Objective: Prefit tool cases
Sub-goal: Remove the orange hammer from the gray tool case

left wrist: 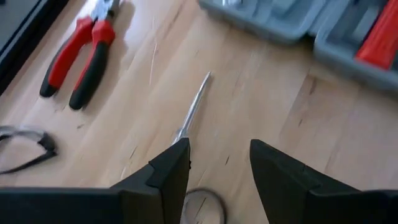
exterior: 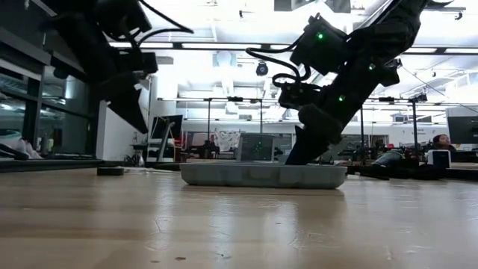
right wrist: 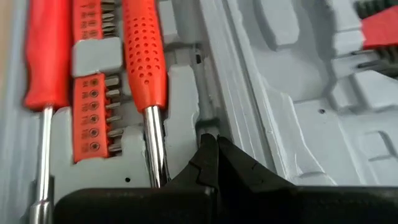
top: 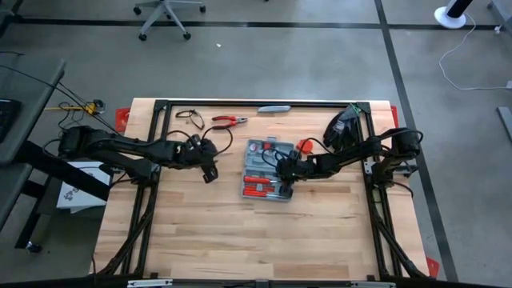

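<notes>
- On the table's left half, hovering above bare wood: left gripper, its 2 fingers standing apart and gripping nothing.
- Just ahead of those fingers, lying flat on the wood: a thin metal shaft, with red-handled pliers resting farther back near the table's far edge.
- Beside the pliers, toward the left, lying loose: a pair of dark-framed glasses.
- At the table's middle, lying open and flat: the tool case, showing its grey moulded inside.
- Sitting in 1 half of the case: 2 red-handled drivers and a red bit holder.
- Reaching in from the right, pressing down inside the case near the hinge ridge: right gripper, fingers pinched together, clamping nothing visible.
- Near the far right corner, resting on the table: a black object.
</notes>
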Controlling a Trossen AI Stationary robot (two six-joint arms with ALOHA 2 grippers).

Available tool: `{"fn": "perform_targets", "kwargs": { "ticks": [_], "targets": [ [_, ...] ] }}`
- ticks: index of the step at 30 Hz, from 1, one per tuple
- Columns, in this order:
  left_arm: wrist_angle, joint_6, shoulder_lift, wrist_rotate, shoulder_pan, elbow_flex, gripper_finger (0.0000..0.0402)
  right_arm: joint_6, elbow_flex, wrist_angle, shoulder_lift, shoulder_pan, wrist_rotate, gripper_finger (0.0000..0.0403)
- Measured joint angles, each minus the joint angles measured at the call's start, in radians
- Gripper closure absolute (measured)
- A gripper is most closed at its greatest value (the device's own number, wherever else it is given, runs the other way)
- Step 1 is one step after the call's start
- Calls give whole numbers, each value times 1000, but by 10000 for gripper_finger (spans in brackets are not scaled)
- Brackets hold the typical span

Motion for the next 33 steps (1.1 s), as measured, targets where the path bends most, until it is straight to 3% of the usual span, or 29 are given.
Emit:
{"fn": "perform_targets", "kwargs": {
  "ticks": [11, 28, 33],
  "targets": [
    [204, 0, 0, 0, 0, 0, 241, 9, -1, -14, -98, 0, -20, 402],
    [421, 1, 0, 0, 0, 0, 241, -35, 0, -39, -379, 55, -19, 402],
    [448, 75, 0, -9, 0, 0, 241, -35, 0, -57, -440, 70, -18, 402]
  ]
}}
